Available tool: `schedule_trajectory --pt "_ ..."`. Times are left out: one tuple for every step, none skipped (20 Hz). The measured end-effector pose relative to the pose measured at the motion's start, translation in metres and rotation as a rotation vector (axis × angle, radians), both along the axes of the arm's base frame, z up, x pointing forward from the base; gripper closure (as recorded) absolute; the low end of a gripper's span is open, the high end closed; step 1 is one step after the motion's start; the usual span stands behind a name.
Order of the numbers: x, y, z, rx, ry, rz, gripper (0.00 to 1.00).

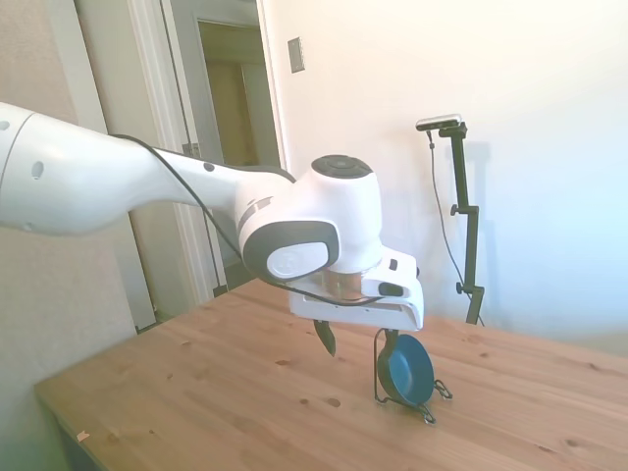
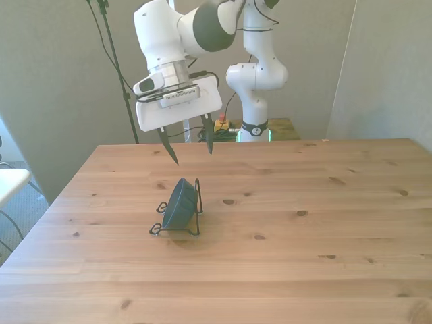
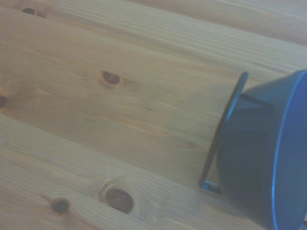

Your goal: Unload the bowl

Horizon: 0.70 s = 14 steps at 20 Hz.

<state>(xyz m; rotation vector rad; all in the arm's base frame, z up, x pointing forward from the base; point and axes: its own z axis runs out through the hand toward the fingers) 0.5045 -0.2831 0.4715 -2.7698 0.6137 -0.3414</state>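
Pine boards, pale and knotty, make up the table [image 2: 324, 223] that fills the lower part of every view. In the side view the white arm [image 1: 118, 182] comes in from the left and ends in the gripper [image 1: 327, 339], which hangs in the air above the wood with one dark fingertip pointing down. Just to the right of it, and lower, the bowl [image 1: 407, 371] stands on its edge in a thin black wire rack [image 1: 429, 404] that rests on the table. The bowl's open, bright blue inside faces this camera.

In the front view the gripper [image 2: 188, 145] hovers above and slightly behind the rack, toward the front view's left half of the table. Its two dark fingers [image 2: 169, 148] point down with a clear gap between them, so the jaws stand wide and hold nothing. Below them the bowl [image 2: 179, 202] leans tilted in the wire rack [image 2: 197, 214], its dark teal outside turned to this camera and its base propped against the rack's upright loop. Gripper and bowl are apart, not touching.

The wrist view shows bare table [image 3: 105, 120] with several dark knots, and at one edge part of the bowl [image 3: 268, 158], its blue rim catching light. A thin bar of the rack [image 3: 223, 129] runs up beside the bowl's outer wall.
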Motion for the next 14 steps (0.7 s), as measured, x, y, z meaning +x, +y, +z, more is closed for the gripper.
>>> schedule_trajectory --pt "0.002 -0.006 0.0 0.01 0.004 0.012 0.0" --pt "0.004 -0.012 0.0 0.017 0.011 0.022 0.0" --pt "0.006 -0.017 0.001 0.025 0.017 0.033 0.0" --pt "0.009 -0.021 0.001 0.036 0.023 0.046 0.0" --pt "0.012 -0.024 0.0 0.046 0.033 0.057 0.0" --pt "0.015 -0.028 0.0 0.054 0.043 0.065 0.0" --pt "0.019 -0.031 -0.002 0.059 0.054 0.072 0.0" --pt "0.023 -0.034 -0.003 0.063 0.063 0.075 0.0" --pt "0.027 -0.037 -0.005 0.062 0.068 0.077 0.0" --pt "0.031 -0.039 -0.008 0.062 0.074 0.078 0.0" --pt "0.035 -0.04 -0.01 0.063 0.08 0.077 0.0" --pt "0.039 -0.041 -0.011 0.059 0.085 0.075 0.0" --pt "0.042 -0.04 -0.012 0.055 0.09 0.074 0.0" --pt "0.044 -0.039 -0.013 0.053 0.092 0.076 0.0"
